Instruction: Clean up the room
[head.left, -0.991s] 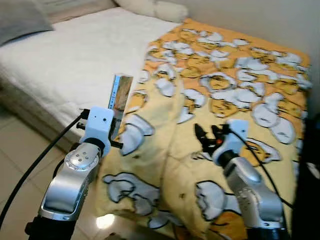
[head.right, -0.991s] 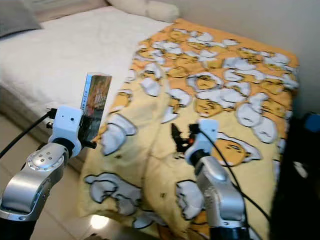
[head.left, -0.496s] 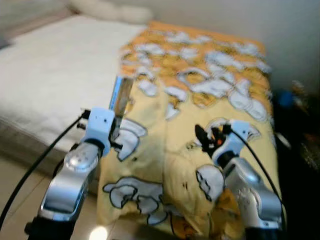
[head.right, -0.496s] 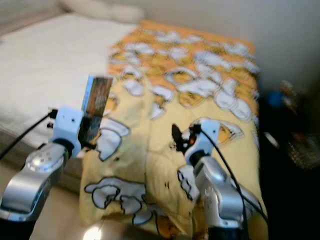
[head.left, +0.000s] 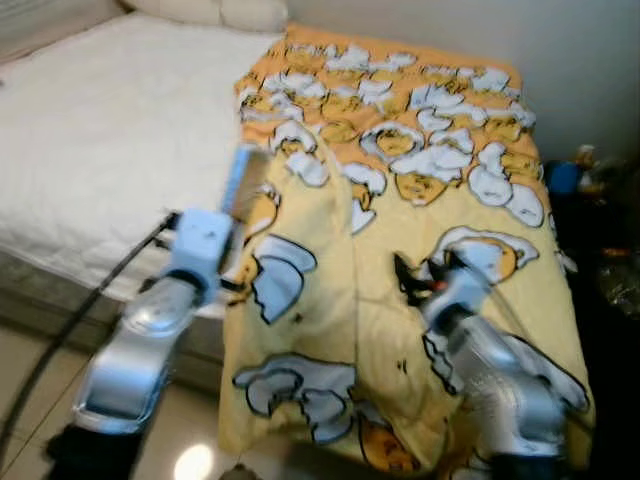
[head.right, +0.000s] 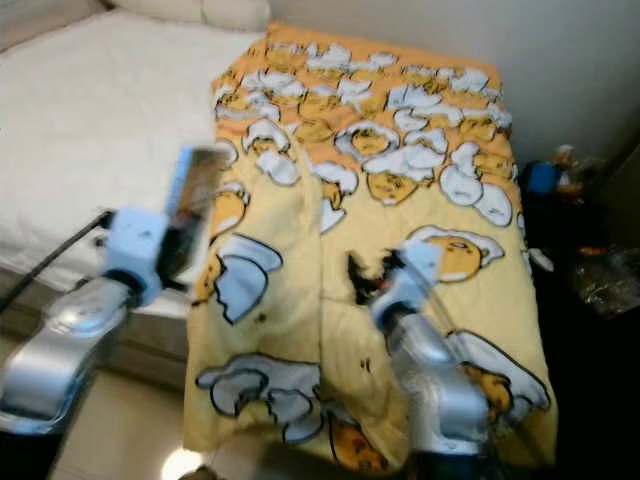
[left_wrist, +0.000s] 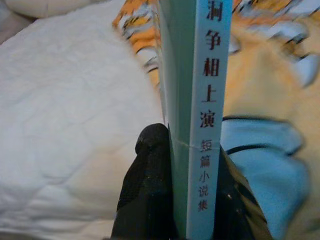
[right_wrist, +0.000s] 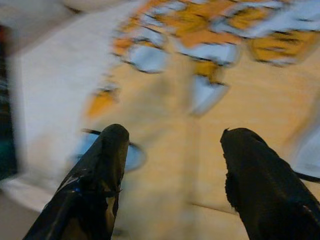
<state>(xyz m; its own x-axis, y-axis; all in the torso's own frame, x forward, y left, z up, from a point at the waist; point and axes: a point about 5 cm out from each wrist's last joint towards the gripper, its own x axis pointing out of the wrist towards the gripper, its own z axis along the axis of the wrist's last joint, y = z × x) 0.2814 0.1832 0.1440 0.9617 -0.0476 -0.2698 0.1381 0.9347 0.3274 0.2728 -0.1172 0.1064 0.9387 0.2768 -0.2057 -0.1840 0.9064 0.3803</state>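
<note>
Left gripper (left_wrist: 192, 165) was clamped on a thin book (left_wrist: 200, 100), spine toward the wrist camera, pale blue with dark Chinese characters. Book stood upright above the fingers (left_wrist: 150, 180), which pinched its lower end from both sides. Beyond it: white mattress (head.left: 110, 130) on one side, yellow cartoon-print blanket (head.left: 420, 150) on the other. Right gripper (right_wrist: 172, 170) had fingers spread wide, nothing between them, hovering over the blanket. Dark clutter (head.right: 575, 200) sat on the floor off to the right gripper's outer side. Head views were blurred.
</note>
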